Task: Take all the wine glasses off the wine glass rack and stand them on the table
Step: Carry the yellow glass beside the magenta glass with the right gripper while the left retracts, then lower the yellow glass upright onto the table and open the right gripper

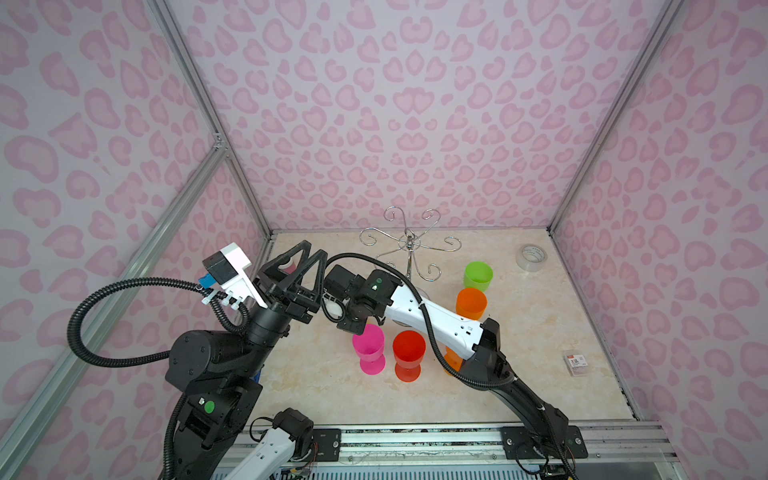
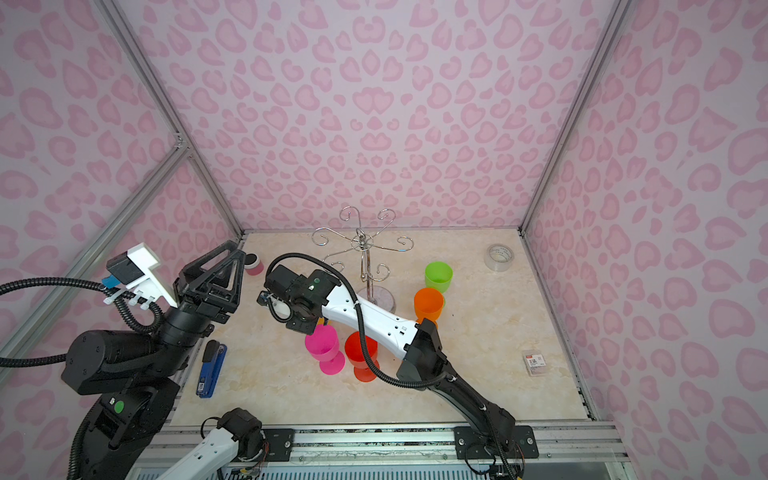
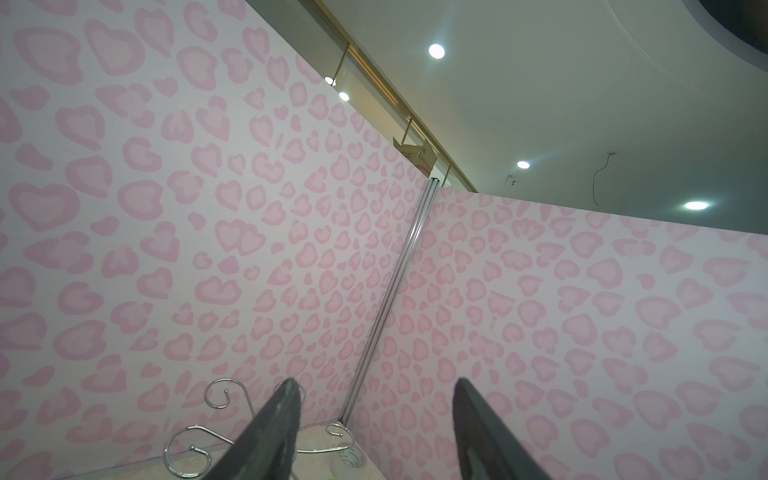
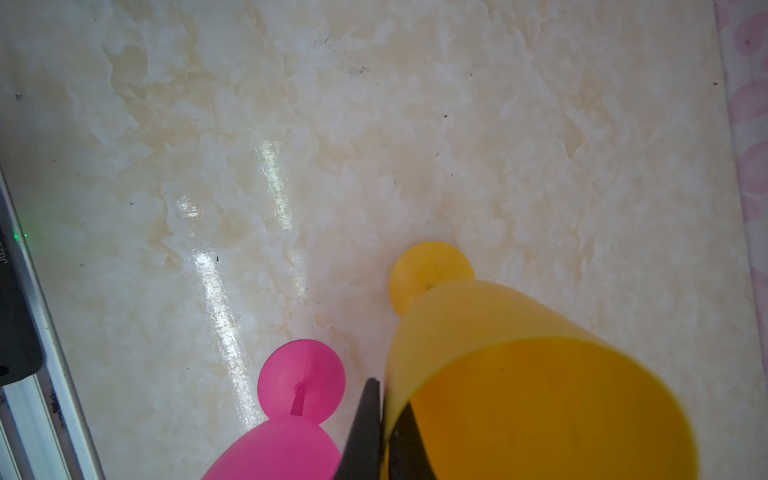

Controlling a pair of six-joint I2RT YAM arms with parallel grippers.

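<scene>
Pink heart walls stand around our pale desk [image 1: 540, 374]. We see the wine glass rack [image 1: 409, 243] standing in the upper middle of both top views. Our right gripper [image 4: 388, 399] is clenched on the rim of the yellow wine glass [image 4: 498, 324], which is off the rack and just beside a pink glass [image 4: 301, 382]. Our left gripper [image 3: 376, 382] is released, its fingers spread apart, pointing up at the wall.
</scene>
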